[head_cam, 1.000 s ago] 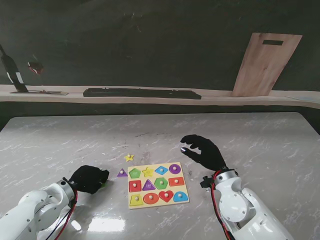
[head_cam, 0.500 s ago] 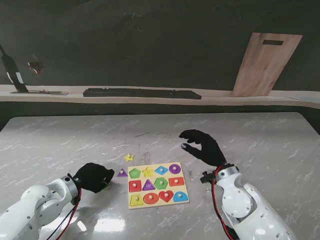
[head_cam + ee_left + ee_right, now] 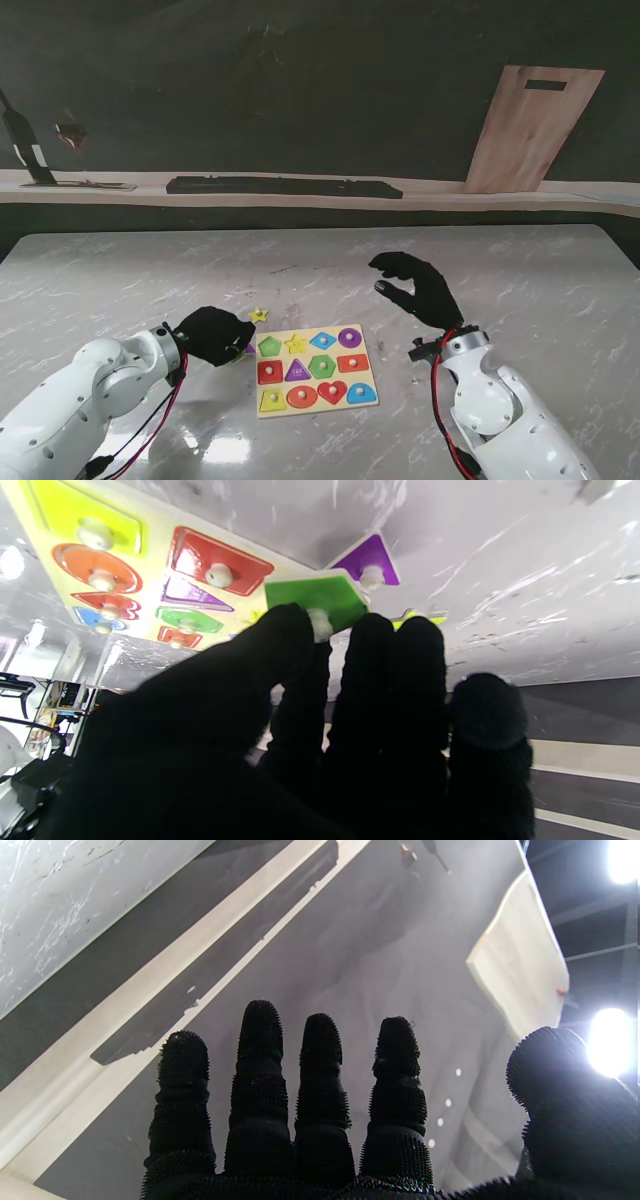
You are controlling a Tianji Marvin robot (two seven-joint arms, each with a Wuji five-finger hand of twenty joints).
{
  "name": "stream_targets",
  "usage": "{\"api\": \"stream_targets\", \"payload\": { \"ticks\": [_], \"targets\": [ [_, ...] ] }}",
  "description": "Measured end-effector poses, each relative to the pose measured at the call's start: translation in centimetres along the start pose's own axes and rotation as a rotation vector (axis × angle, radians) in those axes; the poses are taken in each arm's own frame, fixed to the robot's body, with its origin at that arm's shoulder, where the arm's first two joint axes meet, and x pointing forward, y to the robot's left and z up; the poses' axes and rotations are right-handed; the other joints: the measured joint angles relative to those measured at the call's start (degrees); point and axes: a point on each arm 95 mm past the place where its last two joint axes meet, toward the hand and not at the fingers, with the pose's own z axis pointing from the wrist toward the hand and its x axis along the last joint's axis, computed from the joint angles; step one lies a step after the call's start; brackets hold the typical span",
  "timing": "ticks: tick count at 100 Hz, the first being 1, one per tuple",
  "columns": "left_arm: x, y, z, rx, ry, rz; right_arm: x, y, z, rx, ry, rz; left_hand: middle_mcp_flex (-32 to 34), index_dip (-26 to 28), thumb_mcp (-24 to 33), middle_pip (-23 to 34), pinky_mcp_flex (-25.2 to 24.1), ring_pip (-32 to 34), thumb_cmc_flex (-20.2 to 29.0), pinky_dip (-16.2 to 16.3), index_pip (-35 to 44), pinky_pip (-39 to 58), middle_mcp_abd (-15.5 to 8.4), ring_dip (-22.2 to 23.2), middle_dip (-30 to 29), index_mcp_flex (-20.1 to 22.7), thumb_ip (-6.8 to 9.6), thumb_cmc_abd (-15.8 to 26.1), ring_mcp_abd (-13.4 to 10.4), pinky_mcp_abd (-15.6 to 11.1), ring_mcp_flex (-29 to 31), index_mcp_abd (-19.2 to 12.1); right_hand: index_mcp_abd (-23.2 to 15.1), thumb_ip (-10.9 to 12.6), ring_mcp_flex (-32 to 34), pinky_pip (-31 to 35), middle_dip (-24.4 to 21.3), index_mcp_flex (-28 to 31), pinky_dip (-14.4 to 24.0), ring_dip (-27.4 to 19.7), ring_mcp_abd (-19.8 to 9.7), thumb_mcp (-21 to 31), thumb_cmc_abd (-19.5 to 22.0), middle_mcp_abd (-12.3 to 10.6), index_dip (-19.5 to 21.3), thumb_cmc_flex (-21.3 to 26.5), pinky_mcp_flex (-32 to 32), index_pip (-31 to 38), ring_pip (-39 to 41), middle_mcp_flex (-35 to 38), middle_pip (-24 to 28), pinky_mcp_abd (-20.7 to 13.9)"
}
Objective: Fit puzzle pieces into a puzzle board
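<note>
Left robot hand has moved right, now at the puzzle board's left edge, covering the purple triangle in the stand view. Fingers curled; wrist view shows the thumb and fingers closed on the green pentagon's knob. Right robot hand stays raised right of the board, fingers spread, holding nothing, shifted slightly right. Yellow star unmoved on worktop.
</note>
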Motion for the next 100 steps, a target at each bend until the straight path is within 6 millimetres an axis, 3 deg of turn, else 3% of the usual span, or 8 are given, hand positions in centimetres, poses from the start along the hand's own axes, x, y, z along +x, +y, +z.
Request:
{"api": "stream_targets", "payload": {
  "ticks": [67, 100],
  "targets": [
    [-1.4, -0.7, 6.6, -0.03, 0.148, -0.055, -0.2, 0.0, -0.1, -0.008, 0.001, 0.048, 0.0, 0.0, -0.04, -0.05, -0.71, 0.0, -0.01, -0.03, 0.3, 0.0, -0.19, 0.0, 0.83, -0.07, 0.0, 0.51, -0.13, 0.0, -0.12, -0.52, -0.27, 0.0, 0.0, 0.0, 0.01, 0.56, 0.0, 0.0, 0.02, -0.54, 0.02, 0.0, 0.0, 0.02, 0.0, 0.01, 0.0, 0.0, 0.0, 0.01],
    [-1.4, -0.5, 8.3, -0.046, 0.18, -0.056, -0.1, -0.1, -0.1, -0.006, 0.002, 0.06, 0.0, -0.05, -0.04, -0.06, -0.71, 0.0, -0.01, -0.03, 0.45, 0.0, -0.2, 0.0, 0.84, -0.08, 0.0, 0.57, -0.14, 0.0, -0.12, -0.52, -0.29, 0.0, 0.0, 0.0, 0.01, 0.56, 0.0, 0.02, 0.03, -0.54, 0.02, 0.0, 0.0, 0.03, 0.0, 0.01, 0.0, 0.0, 0.0, 0.01]
  ]
}}
